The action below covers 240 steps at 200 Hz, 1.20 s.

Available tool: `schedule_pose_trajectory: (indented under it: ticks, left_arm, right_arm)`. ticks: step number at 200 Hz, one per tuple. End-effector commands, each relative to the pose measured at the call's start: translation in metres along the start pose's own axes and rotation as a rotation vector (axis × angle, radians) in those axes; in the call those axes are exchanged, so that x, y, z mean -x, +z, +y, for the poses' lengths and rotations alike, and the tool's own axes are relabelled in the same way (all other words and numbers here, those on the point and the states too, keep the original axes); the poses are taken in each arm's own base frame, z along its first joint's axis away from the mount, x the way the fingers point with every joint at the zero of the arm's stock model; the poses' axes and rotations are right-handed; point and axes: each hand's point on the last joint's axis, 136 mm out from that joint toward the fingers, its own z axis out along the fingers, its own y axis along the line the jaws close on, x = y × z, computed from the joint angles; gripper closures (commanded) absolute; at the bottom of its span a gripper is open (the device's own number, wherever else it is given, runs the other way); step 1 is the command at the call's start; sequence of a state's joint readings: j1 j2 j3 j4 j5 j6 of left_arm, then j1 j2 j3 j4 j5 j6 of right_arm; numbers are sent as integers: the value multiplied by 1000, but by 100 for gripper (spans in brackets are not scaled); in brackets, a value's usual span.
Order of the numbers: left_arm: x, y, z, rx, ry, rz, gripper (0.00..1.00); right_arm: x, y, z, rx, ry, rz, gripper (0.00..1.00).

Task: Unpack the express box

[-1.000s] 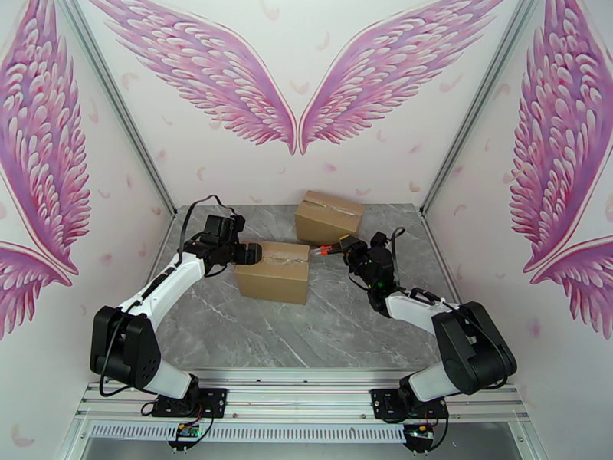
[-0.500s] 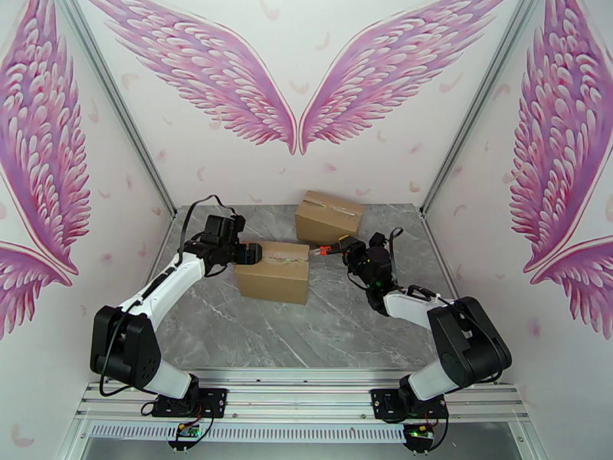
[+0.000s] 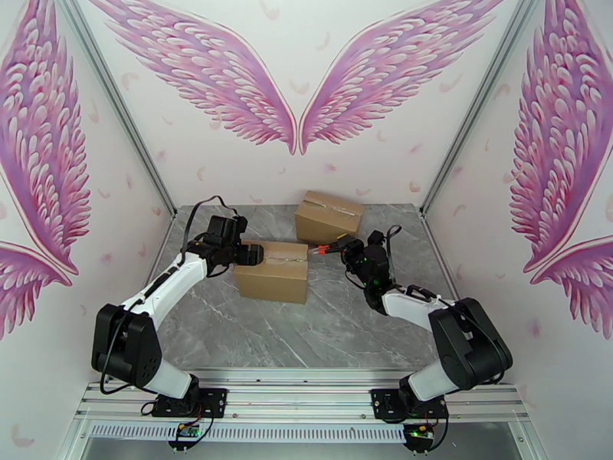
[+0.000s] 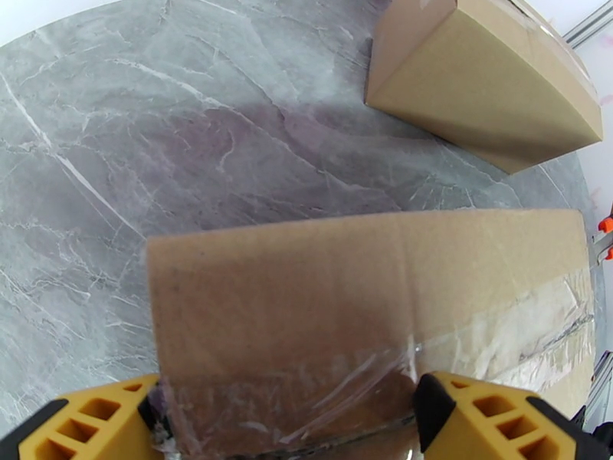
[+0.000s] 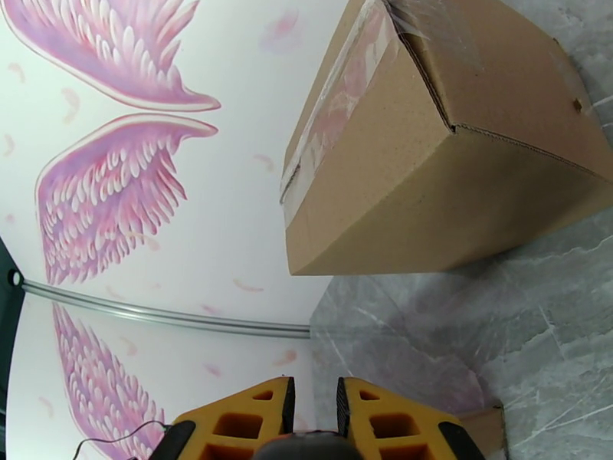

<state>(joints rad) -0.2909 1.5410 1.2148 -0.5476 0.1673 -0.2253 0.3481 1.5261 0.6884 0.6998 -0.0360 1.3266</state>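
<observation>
End effectors are seen from above: the left end effector (image 3: 250,254) is clamped across the near box (image 3: 273,271) mid-worktop (image 3: 337,323); the right end effector (image 3: 334,248) is closed on an orange-handled tool (image 3: 321,249).

At the left wrist, yellow fingers (image 4: 490,417) are pressed against the taped box (image 4: 368,316).

At the right wrist, the far box (image 5: 437,139) is seen ahead.

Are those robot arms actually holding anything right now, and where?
The left gripper clamps the near brown cardboard box across its taped left end. The right gripper holds a small orange-handled tool by its handle.
</observation>
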Motion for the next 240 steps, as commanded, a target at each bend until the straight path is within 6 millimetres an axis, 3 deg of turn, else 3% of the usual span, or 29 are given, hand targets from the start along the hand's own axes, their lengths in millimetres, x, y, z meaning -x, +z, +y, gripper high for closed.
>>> schedule_pose_trajectory:
  ticks: [1,72,113,141,196,222,240]
  left_arm:
    - [-16,8,-20,-71,15,55,13]
    - [-15,7,-43,-134,48,45,13]
    - [-16,6,-38,-106,69,46,13]
    - [-2,-8,-29,-36,158,-9,8]
    - [38,-75,-37,99,584,-288,1]
    - [16,-91,-79,61,977,-345,1]
    - [-16,-92,-112,-33,1228,-351,1]
  right_arm:
    - [-22,0,7,-5,-46,69,100]
    - [-45,-3,15,11,-19,109,100]
    - [-48,-5,23,15,-36,109,100]
    - [-46,-9,19,2,-23,95,100]
    - [-48,-5,11,-19,-4,120,100]
    - [-52,-2,10,-24,3,144,100]
    - [-52,-3,12,-24,3,147,100]
